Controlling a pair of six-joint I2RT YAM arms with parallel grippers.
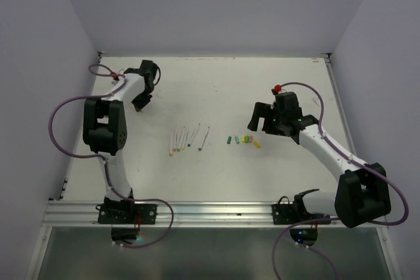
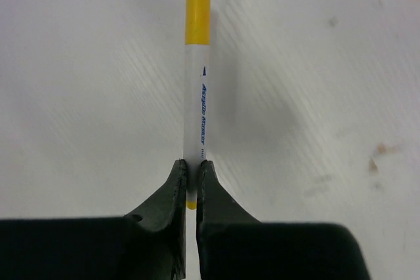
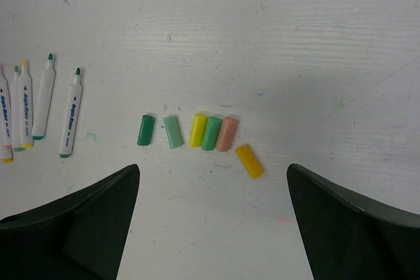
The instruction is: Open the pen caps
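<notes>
Left end effector [image 2: 191, 166] pinches yellow-capped pen [image 2: 199, 96], well left of pen row [image 1: 187, 138].

Six short coloured plastic pen caps [image 3: 210, 133] are counted in a loose row. Six thin white uncapped marker pens [image 1: 186, 137] are counted nearby. One further white pen with a yellow cap [image 2: 199, 116] is counted apart.

White link shells and black joint housings make up the left arm [image 1: 108, 129] and right arm [image 1: 328, 149]. Purple cables [image 1: 51, 126] loop above the aluminium rail [image 1: 216, 213]. The left gripper [image 2: 191, 168] and right gripper [image 3: 213, 170] are matte black.
</notes>
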